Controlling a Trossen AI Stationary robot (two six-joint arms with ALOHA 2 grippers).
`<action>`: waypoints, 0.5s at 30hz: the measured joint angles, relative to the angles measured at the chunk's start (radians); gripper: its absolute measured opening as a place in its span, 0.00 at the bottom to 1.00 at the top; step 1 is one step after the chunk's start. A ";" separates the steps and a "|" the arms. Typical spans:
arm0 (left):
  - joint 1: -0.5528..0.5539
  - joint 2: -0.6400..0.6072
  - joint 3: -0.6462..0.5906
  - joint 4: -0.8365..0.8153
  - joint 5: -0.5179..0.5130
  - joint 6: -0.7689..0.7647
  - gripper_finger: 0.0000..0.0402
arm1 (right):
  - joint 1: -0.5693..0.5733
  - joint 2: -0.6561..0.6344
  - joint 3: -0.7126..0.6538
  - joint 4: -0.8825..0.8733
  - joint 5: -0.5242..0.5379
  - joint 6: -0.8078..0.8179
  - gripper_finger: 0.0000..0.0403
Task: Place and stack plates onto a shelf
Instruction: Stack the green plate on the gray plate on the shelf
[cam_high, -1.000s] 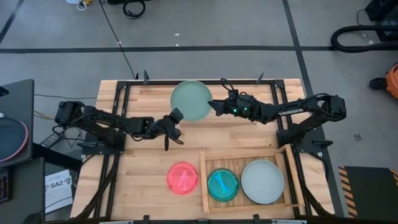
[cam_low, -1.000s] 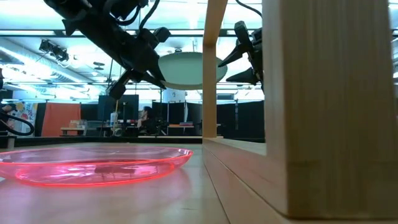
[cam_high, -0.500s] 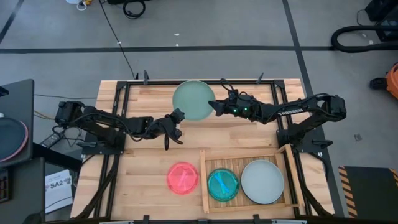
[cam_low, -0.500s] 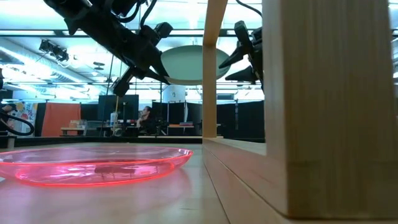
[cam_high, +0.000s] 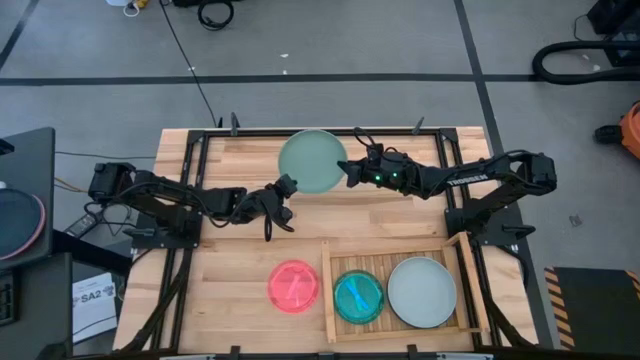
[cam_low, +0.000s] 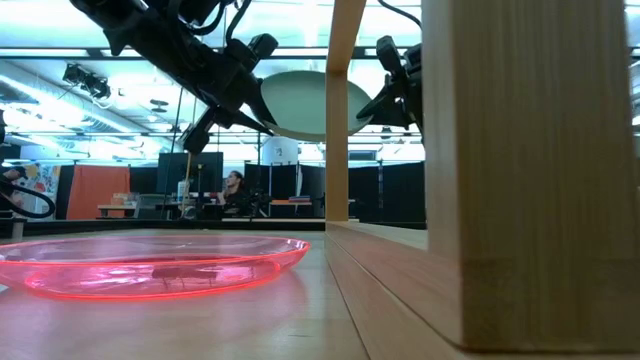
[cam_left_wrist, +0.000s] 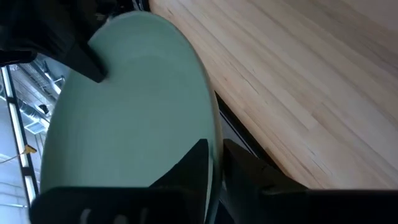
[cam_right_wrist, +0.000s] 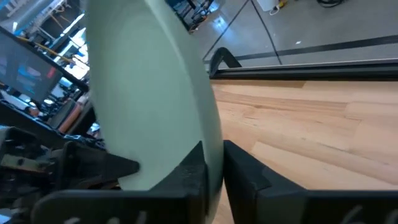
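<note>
Right, we see a pale mint plate (cam_high: 312, 160) held up in the air over the far middle of the tabletop (cam_high: 240, 260), w/ both arms on it. The left gripper (cam_high: 284, 188) has the plate's near-left rim; in the left wrist view its fingers (cam_left_wrist: 186, 171) sit either side of the rim w/ the edge running between them, so pinching or at least straddling it. We can't tell how tight. The right gripper (cam_high: 352, 172) is at the plate's right rim, and the right wrist view shows its fingers (cam_right_wrist: 193, 171) pressed close on both faces of the edge, i.e. pinching the plate.

From the low view the plate (cam_low: 300, 103) hangs well above the table, roughly level, tilted a bit, btw the two grippers.

The shelf (cam_high: 330, 300) lies at the near right of the tabletop. In it we see a cyan plate (cam_high: 358, 297) on the left side and a whitish plate (cam_high: 421, 291) on the right side, just beside each other. A pink plate (cam_high: 293, 286) rests flat on the tabletop just left of the shelf, outside its rim. The held plate is well apart from the shelf.
</note>
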 joint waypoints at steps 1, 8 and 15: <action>0.000 0.000 0.000 0.001 0.000 0.000 0.14 | 0.000 0.000 0.000 -0.003 0.003 -0.002 0.11; -0.001 -0.001 0.000 0.016 0.004 0.002 0.20 | 0.000 0.000 0.000 -0.005 0.029 -0.024 0.05; 0.000 -0.001 0.000 0.018 0.003 -0.009 0.28 | -0.012 0.000 0.000 0.004 0.053 -0.058 0.05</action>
